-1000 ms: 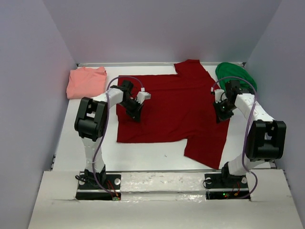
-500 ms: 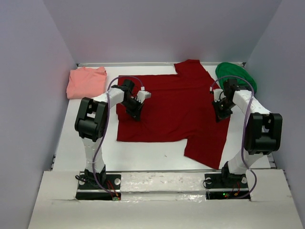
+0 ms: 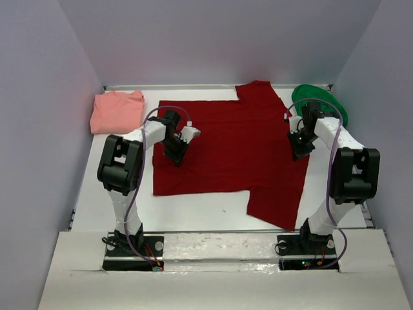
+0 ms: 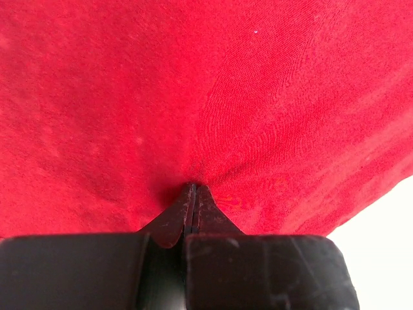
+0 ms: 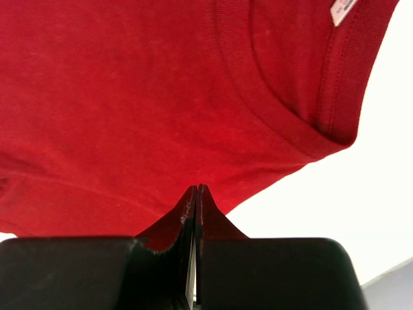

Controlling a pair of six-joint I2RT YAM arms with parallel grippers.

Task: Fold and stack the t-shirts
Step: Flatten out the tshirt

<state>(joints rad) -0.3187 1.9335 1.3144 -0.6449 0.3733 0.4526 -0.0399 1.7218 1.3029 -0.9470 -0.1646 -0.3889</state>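
Observation:
The dark red t-shirt [image 3: 239, 152] lies spread flat on the white table, one sleeve toward the back and one toward the near right. My left gripper [image 3: 175, 157] is over its left part, shut and pinching a small pucker of the red cloth [image 4: 245, 116]; the closed jaws [image 4: 191, 188] meet at the fabric. My right gripper [image 3: 298, 150] is at the shirt's right edge beside the collar [image 5: 284, 123], shut [image 5: 197, 188] above the red cloth. The salmon-pink t-shirt [image 3: 116, 111] lies folded at the back left. The bright green t-shirt [image 3: 319, 102] is bunched at the back right.
The white table [image 3: 206, 206] is boxed in by grey walls at the left, back and right. The green shirt lies right behind the right arm's wrist. A white label [image 5: 342, 10] shows inside the red shirt's neck.
The left gripper has moved slightly to the left and the right one slightly toward the back, and the red shirt has shifted a little to the left. The pink and green shirts have not moved.

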